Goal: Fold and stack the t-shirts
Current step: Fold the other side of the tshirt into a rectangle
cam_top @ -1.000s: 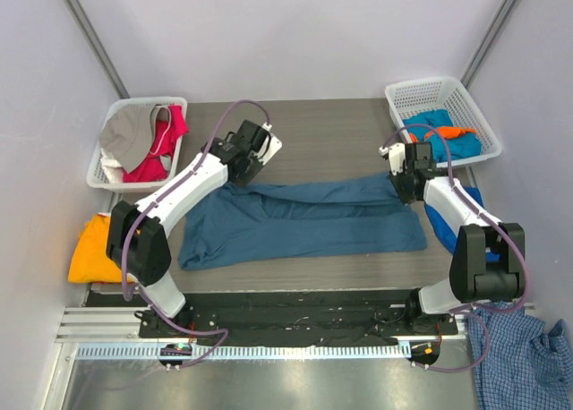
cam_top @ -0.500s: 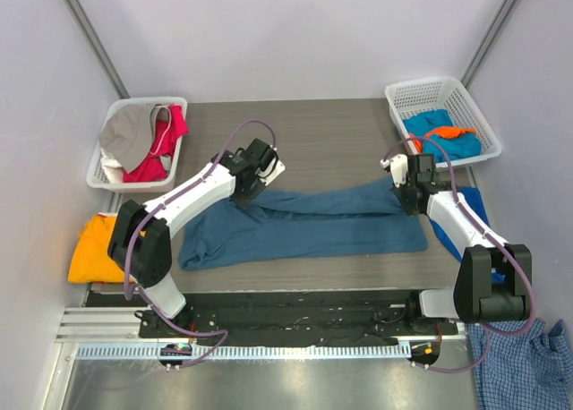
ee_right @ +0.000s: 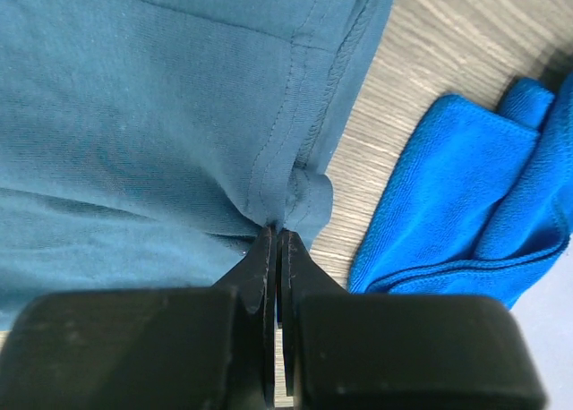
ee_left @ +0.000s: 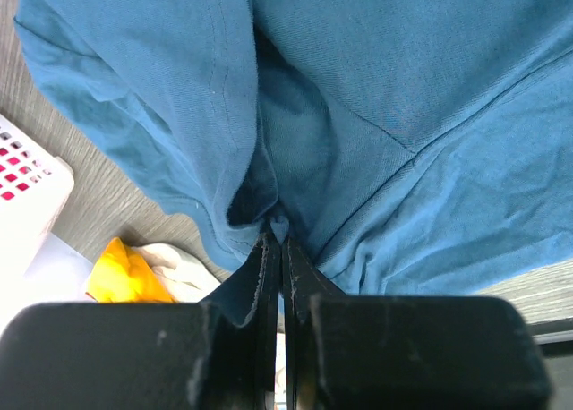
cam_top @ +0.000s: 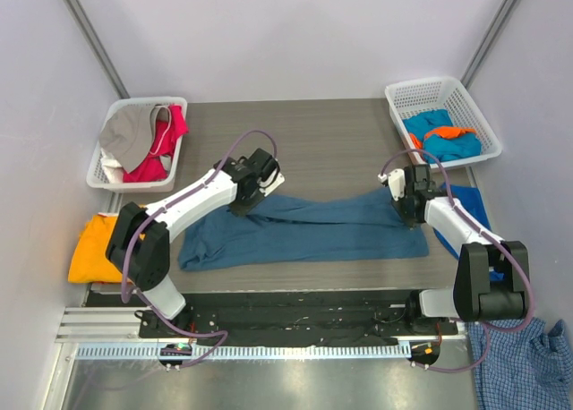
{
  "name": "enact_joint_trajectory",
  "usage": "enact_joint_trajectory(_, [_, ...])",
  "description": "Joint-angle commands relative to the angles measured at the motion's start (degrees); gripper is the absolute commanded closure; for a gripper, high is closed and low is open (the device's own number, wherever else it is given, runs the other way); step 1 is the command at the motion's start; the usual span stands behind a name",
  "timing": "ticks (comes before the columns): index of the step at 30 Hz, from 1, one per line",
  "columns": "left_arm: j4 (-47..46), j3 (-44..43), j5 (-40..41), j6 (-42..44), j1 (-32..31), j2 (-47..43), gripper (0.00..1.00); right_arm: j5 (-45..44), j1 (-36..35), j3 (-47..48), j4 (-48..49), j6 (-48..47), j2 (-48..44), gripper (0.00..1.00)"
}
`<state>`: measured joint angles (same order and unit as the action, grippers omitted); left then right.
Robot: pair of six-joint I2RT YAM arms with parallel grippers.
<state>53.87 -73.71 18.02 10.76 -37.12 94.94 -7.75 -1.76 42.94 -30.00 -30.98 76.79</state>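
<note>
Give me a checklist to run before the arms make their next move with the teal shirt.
1. Grip of the left jaws on the teal shirt: ok, shut.
2. Grip of the right jaws on its hem: ok, shut.
3. Shirt lying smooth: not ok, bunched near the left jaws.
4. Gap between the blue cloth and the shirt: ok.
5. Gap between the orange shirt and the teal one: ok.
6. How many layers each pinch holds: cannot tell.

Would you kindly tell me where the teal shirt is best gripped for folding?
Probably at its far edge's two ends, from above: the teal shirt lies spread long across the table, and the left gripper and right gripper are pinched there on bunched cloth.
</note>
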Motion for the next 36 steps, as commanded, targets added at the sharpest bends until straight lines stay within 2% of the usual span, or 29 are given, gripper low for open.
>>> enact_joint_trajectory(1, [2.0,0.5,0.3,-0.6,-0.5,0.7,0.94,-2.6,0.1,-0.9,0.5,-0.9,0.5,0.95])
enact_joint_trajectory(4, [1.8,0.9,0.5,-0.5,-0.8,2.1,0.94,-3.1,0.1,-1.5,1.0,-1.0,0.6,0.85])
enact_joint_trajectory(5, [1.7,0.9,0.5,-0.5,-0.9,2.4,0.94,-3.1,0.2,-1.5,1.0,-0.9,0.6,0.77])
enact_joint_trajectory(8, [1.5,0.6,0.4,-0.3,-0.9,3.6,0.94,-3.2,0.1,-1.3,1.1,-0.7,0.6,0.6])
enact_joint_trajectory(11, [1.8,0.2,-0.3,-0.3,-1.0,4.7,0.93,-3.3,0.1,-0.7,1.0,-0.4,0.1,0.53])
enact_joint_trajectory(15, [1.9,0.3,-0.7,-0.4,-1.1,5.5,0.93,-3.1,0.1,1.3,0.1,0.1,-0.5,0.48])
enact_joint_trajectory(29, [2.4,0.2,-3.0,-1.0,-1.5,7.9,0.92,3.7,-0.1,14.0,-8.8,2.8,-1.6,0.44])
enact_joint_trajectory(36, [2.0,-1.8,-2.1,-0.6,-1.5,11.6,0.92,7.0,-0.7,16.5,-6.0,3.6,5.1,0.44])
